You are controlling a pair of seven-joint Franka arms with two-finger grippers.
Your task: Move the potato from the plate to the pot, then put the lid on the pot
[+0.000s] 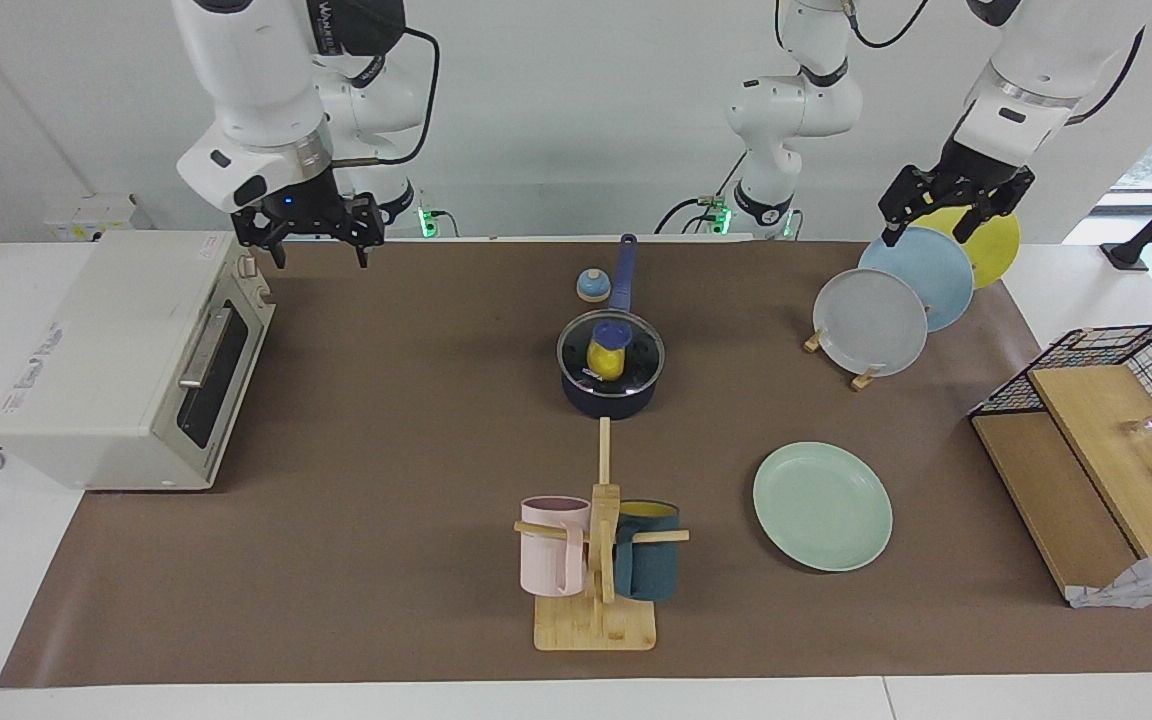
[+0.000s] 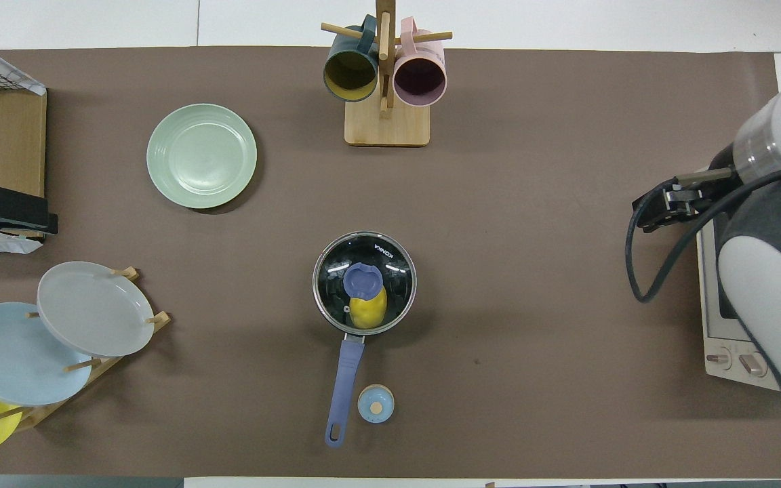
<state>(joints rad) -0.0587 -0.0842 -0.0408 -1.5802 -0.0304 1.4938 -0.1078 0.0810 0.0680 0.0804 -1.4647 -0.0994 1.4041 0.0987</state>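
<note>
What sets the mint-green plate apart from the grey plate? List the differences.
The mint-green plate lies flat on the table, while the grey plate stands tilted in a wooden rack. The mint-green plate sits alone, farther from the robots; the grey plate stands in a row with a light-blue plate and a yellow plate. They differ in colour: pale green against grey. Both are round and bare.

Open mat around lidded pot (image 1: pixel 609 385), bell (image 1: pixel 592 286) just beside its handle, mug rack (image 1: pixel 596 560) near.
</note>
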